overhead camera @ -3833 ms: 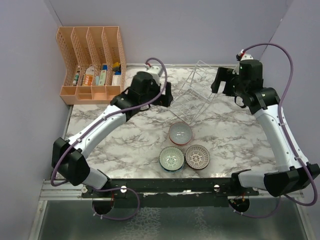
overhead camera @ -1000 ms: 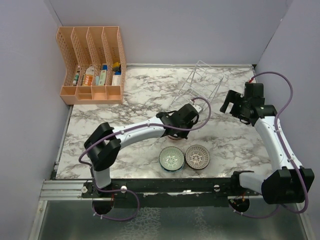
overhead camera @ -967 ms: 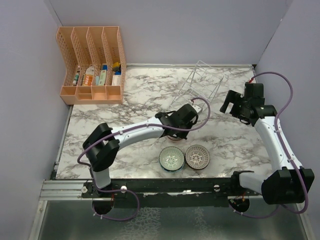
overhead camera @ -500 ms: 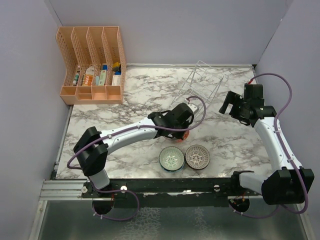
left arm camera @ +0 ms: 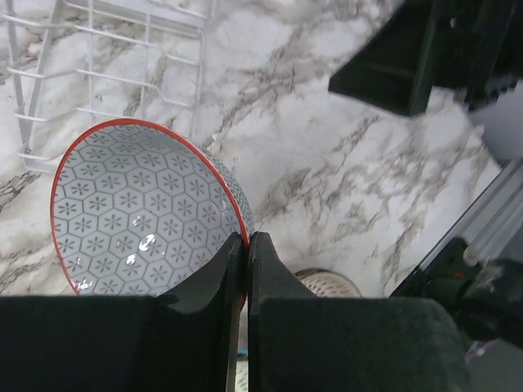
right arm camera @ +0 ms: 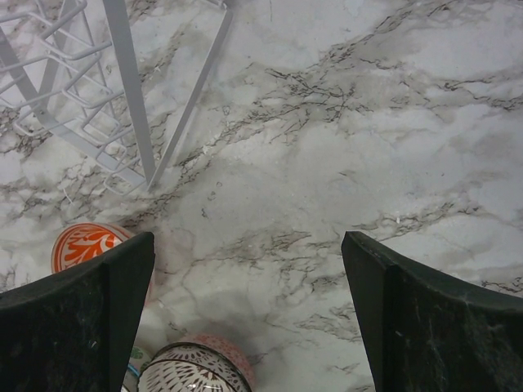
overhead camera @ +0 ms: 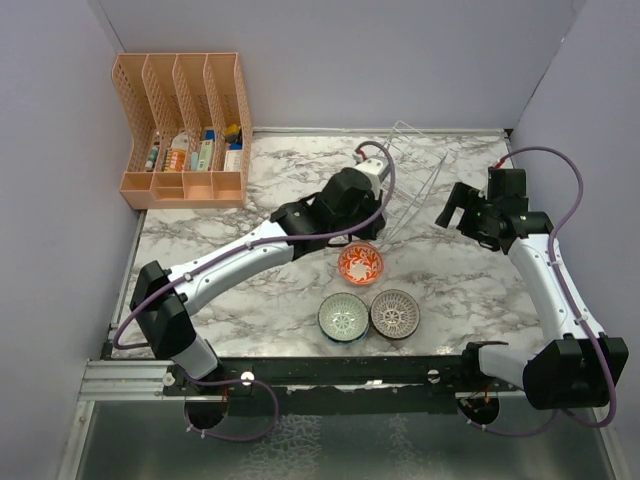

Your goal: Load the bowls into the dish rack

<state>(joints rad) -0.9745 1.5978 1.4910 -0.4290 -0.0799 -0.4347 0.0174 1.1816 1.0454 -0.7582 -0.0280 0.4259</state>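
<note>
The left hand (left arm camera: 247,238) is pinched shut on the rim of the red-rimmed bowl (left arm camera: 139,220), holding it tilted at the centre of the overhead view, just below the dish rack (overhead camera: 405,175). The teal bowl (overhead camera: 342,317) and brown-grey bowl (overhead camera: 394,313) sit on the counter (overhead camera: 280,300) lower down. The right hand (right arm camera: 247,245) hangs wide and empty. This looks like the first bowl's carry. Next it needs lining up edge-on with a slot.

My gripper (right arm camera: 247,243) hangs with its fingers (right arm camera: 73,327) spread wide above the marble table (right arm camera: 392,122). The white wire rack (right arm camera: 90,106) sits upper left. A red-patterned bowl (right arm camera: 86,247) peeks beside one finger, and a lattice bowl (right arm camera: 194,369) lies at the bottom edge.
</note>
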